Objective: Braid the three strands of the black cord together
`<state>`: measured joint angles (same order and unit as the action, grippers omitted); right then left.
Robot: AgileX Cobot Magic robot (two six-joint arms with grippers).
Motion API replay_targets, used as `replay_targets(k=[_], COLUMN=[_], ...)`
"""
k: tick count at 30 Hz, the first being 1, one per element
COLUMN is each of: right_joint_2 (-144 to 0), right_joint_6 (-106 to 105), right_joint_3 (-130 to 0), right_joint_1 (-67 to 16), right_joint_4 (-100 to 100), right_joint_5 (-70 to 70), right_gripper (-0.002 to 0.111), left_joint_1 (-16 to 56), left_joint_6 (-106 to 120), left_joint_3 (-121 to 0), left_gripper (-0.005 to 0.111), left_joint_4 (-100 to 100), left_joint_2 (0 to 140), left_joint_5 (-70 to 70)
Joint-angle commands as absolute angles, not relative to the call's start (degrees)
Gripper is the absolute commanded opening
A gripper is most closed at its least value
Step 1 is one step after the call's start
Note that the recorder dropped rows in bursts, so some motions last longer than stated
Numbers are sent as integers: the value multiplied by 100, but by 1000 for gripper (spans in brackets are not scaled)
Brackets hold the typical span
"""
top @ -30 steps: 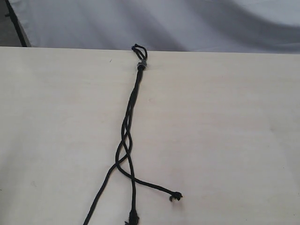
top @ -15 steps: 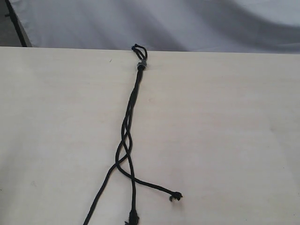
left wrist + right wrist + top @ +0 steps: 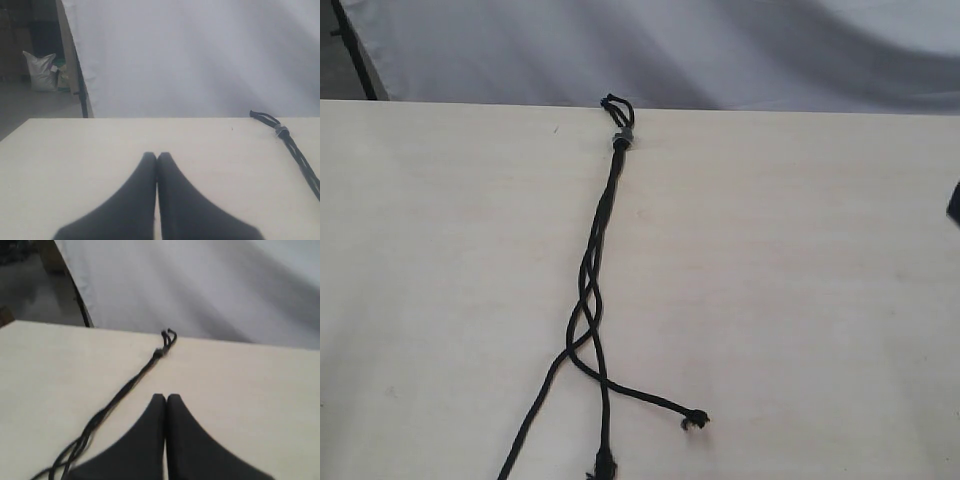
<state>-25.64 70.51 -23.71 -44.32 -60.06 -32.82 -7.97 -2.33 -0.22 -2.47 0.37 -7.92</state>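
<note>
The black cord (image 3: 600,230) lies lengthwise on the pale table, its grey band (image 3: 623,139) and small loops at the far edge. Below the band the three strands run together, cross loosely a few times, then fan out: one toward the lower left (image 3: 525,430), one straight down (image 3: 606,440), one ending in a frayed knot (image 3: 696,419) to the right. My left gripper (image 3: 157,156) is shut and empty, well left of the cord (image 3: 300,157). My right gripper (image 3: 166,397) is shut and empty, raised well right of the cord (image 3: 125,390).
A white cloth backdrop (image 3: 720,50) hangs behind the table's far edge. A dark post (image 3: 355,50) stands at the back left. A dark bit of the right arm (image 3: 954,203) shows at the right border of the exterior view.
A dark piece of the right arm has come into the exterior view at the right border. The cord has not moved.
</note>
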Motion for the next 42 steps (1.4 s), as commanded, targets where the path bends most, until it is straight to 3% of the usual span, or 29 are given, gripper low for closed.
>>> replay_targets(k=[1, 3, 4, 6, 9, 16, 18, 21, 25, 35, 38, 42], right_joint_2=[-2434, -2424, -2424, -2424, -2424, -2071, -1536, -590, 0, 0, 0, 0], right_joint_6=[6987, 5998, 3956, 1794, 1687, 1718, 1786, 2352, 2791, 2779, 1444, 738], right_joint_3=[-1580, -1331, -1058, -488, 0, 0, 0, 0, 0, 0, 0, 0], right_joint_1=[-4407, -4407, -4407, -4477, -4492, -4317, -3333, -1224, -33, 46, 46, 46], right_joint_4=[-5783, -5221, -3487, -1747, -1691, -1675, -1675, -1631, -1631, -1631, -170, 202], right_joint_5=[-2414, -1562, -401, 875, 1465, 1442, 1450, 1444, 896, -1009, -1156, -1156], right_gripper=[0, 0, 0, 0, 0, 0, 0, 0, 0, 0, 0, 0], left_joint_1=[-816, -816, -816, -816, -816, -816, -816, -816, -816, -816, -816, -816], left_joint_6=[-213, -213, -213, -213, -213, -213, -213, -213, -213, -213, -213, -213], left_joint_3=[0, 0, 0, 0, 0, 0, 0, 0, 0, 0, 0, 0], left_gripper=[1, 1, 1, 1, 1, 1, 1, 1, 1, 1, 1, 1], left_joint_4=[-223, -223, -223, -223, -223, -223, -223, -223, -223, -223, -223, -223], left_joint_2=[0, 0, 0, 0, 0, 0, 0, 0, 0, 0, 0, 0], left_joint_5=[-764, -764, -764, -764, -764, -776, -776, -776, -776, -776, -776, -767])
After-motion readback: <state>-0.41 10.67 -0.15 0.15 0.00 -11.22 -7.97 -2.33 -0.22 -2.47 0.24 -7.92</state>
